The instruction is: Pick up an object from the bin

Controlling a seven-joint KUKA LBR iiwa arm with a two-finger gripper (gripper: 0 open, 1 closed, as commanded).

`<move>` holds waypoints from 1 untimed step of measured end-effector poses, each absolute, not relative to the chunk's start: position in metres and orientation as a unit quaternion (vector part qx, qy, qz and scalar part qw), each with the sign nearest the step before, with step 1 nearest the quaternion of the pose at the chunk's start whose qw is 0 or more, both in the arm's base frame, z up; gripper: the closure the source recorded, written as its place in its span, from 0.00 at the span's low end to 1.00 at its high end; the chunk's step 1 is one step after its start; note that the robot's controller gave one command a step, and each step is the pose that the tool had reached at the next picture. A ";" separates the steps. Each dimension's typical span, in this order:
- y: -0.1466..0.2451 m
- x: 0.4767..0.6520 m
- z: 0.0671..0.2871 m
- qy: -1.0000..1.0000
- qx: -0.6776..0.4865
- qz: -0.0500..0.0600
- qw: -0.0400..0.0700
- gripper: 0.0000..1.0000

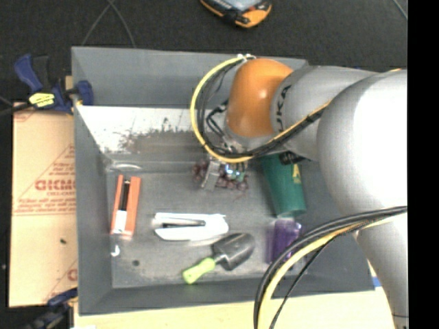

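My gripper (221,174) pokes out below the arm's wrist, low over the bin floor near the back middle, with a bunch of small reddish-brown balls at its fingers. Just to its right lies a dark green cylinder (285,187), partly under the arm. A purple object (280,238) sits in front of that cylinder. A flat white object with a dark slot (189,226) lies on the floor in front of the gripper, apart from it.
A small metal scoop with a light green handle (221,256) lies near the front wall. An orange and black oblong object (125,204) rests along the left side, with a tiny white piece (115,252) in front of it. The arm covers the bin's right part.
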State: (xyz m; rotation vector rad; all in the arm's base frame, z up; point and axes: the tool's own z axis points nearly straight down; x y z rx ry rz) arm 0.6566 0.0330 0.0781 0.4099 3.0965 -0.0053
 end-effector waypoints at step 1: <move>0.033 0.659 0.114 0.991 0.131 -0.001 0.013 1.00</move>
